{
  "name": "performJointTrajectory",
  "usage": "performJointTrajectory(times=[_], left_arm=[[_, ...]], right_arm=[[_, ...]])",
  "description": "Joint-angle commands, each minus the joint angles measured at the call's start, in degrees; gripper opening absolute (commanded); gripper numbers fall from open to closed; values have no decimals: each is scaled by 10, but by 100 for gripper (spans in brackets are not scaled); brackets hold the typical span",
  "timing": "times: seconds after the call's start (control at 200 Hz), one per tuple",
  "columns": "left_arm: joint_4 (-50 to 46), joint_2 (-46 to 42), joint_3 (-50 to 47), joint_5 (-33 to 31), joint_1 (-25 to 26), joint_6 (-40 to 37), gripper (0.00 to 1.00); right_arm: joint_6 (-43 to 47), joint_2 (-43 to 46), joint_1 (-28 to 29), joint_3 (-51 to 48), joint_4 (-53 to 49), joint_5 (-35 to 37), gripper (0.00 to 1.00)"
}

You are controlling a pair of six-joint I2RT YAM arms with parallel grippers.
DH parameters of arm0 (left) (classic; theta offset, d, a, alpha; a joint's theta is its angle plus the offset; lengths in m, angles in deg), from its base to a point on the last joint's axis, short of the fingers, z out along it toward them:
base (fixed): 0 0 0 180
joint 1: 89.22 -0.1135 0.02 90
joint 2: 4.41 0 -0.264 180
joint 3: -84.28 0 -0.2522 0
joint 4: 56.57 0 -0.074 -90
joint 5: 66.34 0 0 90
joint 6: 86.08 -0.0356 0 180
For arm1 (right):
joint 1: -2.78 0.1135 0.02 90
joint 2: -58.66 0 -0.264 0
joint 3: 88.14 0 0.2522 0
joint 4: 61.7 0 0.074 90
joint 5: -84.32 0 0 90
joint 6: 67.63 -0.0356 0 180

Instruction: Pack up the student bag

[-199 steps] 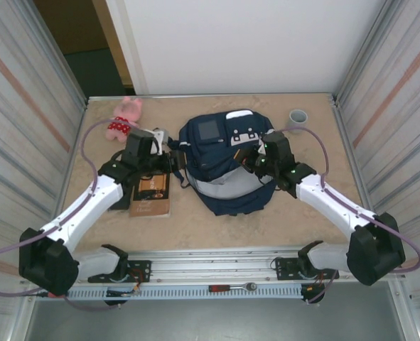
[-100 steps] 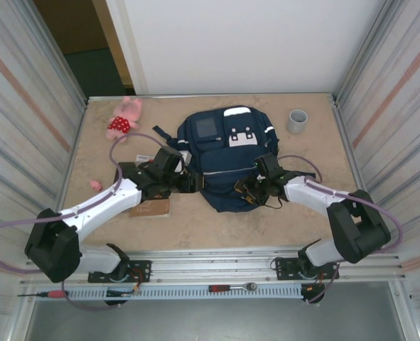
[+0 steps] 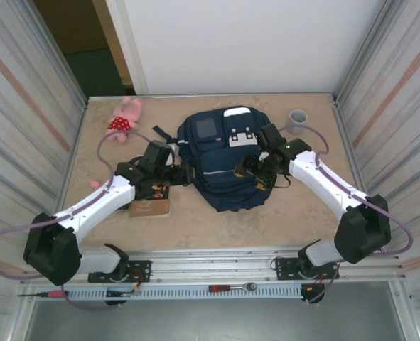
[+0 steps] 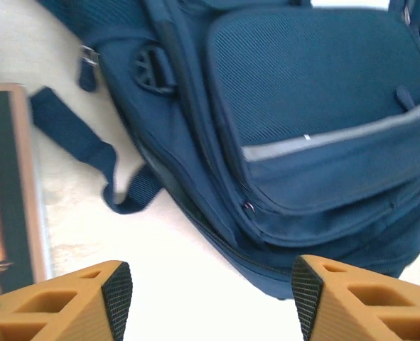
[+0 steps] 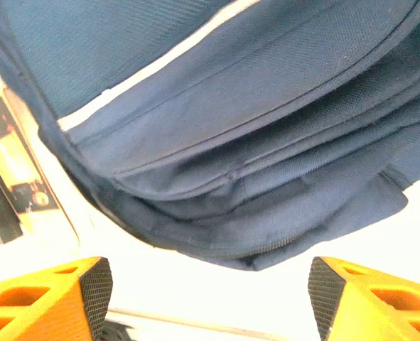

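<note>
A: What is hidden or cut off?

B: The book (image 3: 151, 197) is partly covered by the left arm (image 3: 96, 202), and its cover cannot be read. In both wrist views the bag (image 3: 220, 153) is cropped by the frame, and the orange fingers (image 4: 67, 305) are cut off at 6 o'clock.

A: How is the bag placed against the grippers?

B: It is laid flat mid-table, its top toward 12 o'clock. The left gripper (image 3: 184, 172) is held at the bag's 9 o'clock edge, jaws spread wide and empty. In its wrist view the bag is seen from 12 to 3 o'clock and a loose strap (image 4: 74, 135) at 10 o'clock. The right gripper (image 3: 248, 170) is held over the bag's 4 o'clock corner, jaws likewise wide and empty. Whether the fabric is touched cannot be told.

A: And the surface, the room?

B: A beige table (image 3: 195, 220) is seen, flanked by ribbed metal walls (image 3: 25, 106) at 9 and 3 o'clock, with a white panel (image 3: 231, 42) at 12. A pink toy (image 3: 124, 117) is set at the bag's 10 o'clock and a grey cup (image 3: 298, 118) at its 2 o'clock.
</note>
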Motion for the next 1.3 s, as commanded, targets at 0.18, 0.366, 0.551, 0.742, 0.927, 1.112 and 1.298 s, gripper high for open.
performJointTrajectory(times=[0.18, 0.366, 0.551, 0.742, 0.927, 1.112, 1.298], left_arm=[[-35, -59, -50, 83, -132, 21, 62], [-68, -78, -64, 85, -207, -11, 62], [-76, -64, -88, 90, -253, -26, 61], [-84, -41, -96, 54, -264, -51, 62], [-84, 1, -93, 48, -290, -73, 62], [-76, 32, -91, 34, -302, -95, 61], [-71, 62, -79, 11, -311, -106, 62]], right_arm=[[61, -19, 102, 57, 54, 49, 61], [-3, -102, 108, -44, 285, 30, 60], [-33, -177, 81, -110, 328, 45, 60], [14, -124, 116, -66, 272, 109, 65], [51, -89, 193, 42, 237, 158, 65], [27, -114, 237, 37, 327, 122, 64], [27, -203, 253, 102, 301, 60, 63]])
